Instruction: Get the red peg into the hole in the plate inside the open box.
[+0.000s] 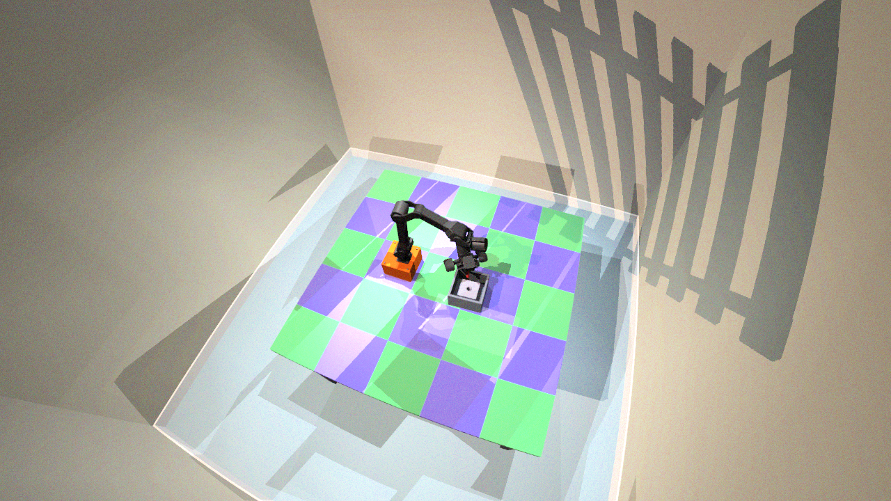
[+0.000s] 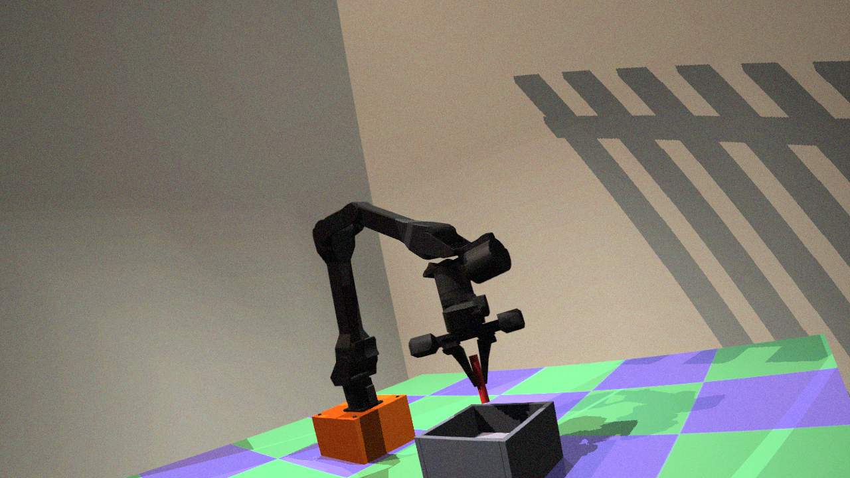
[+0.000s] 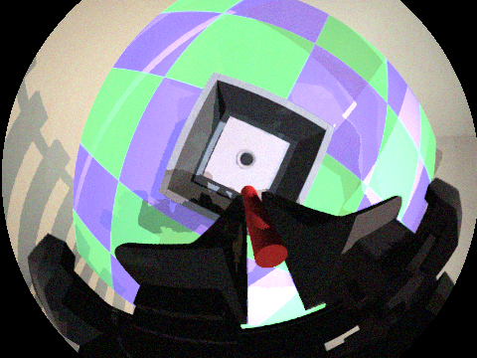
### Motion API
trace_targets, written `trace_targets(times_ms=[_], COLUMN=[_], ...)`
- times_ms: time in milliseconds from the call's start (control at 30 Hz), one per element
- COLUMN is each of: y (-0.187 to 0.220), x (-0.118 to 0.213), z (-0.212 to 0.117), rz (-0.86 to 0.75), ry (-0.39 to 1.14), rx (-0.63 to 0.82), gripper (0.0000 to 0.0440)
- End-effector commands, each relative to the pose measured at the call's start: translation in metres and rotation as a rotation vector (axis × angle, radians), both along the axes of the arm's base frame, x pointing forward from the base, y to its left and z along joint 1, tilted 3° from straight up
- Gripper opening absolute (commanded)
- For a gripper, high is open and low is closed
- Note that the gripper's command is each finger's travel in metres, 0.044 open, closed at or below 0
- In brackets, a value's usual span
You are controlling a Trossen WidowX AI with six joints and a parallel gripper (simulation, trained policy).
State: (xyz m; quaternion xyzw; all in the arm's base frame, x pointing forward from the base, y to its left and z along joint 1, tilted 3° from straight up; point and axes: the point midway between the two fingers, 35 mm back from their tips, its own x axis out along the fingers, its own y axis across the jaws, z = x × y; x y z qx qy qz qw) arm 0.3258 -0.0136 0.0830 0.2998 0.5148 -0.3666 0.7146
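My gripper (image 2: 480, 380) (image 3: 252, 199) is shut on the red peg (image 2: 481, 389) (image 3: 261, 231), which leans a little in the exterior view. The peg's lower end is above the rim of the grey open box (image 1: 465, 305) (image 2: 463, 457) (image 3: 272, 94), near its back side. In the wrist view the peg's far end overlaps the edge of the white plate (image 1: 462, 291) (image 3: 268, 141). The plate lies at the box bottom, and its round hole (image 1: 468, 288) (image 3: 245, 158) shows empty, beyond the peg's end. In the top view the peg is mostly hidden by the gripper.
The arm's orange base block (image 1: 398, 268) (image 2: 392, 427) stands left of the box. The box's four walls surround the plate. The green and purple checkered table top (image 1: 404, 374) (image 2: 760, 451) (image 3: 238, 42) lies under both.
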Motion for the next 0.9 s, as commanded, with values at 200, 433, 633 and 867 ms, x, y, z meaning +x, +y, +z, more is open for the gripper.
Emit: trace_targets(times_ms=[200,433,633,867], y=[-0.024,-0.032,-0.038,-0.045], x=[0.015,0.019,0.019,0.034], z=[-0.014,-0.037,-0.055,-0.060], rz=[-0.040,-0.050,-0.031,-0.009], ry=[0.009,0.039,0.079,0.082], rx=[0.032,0.052,0.053,0.044], gripper=[0.0003,0.0013,0.0140,0.0216])
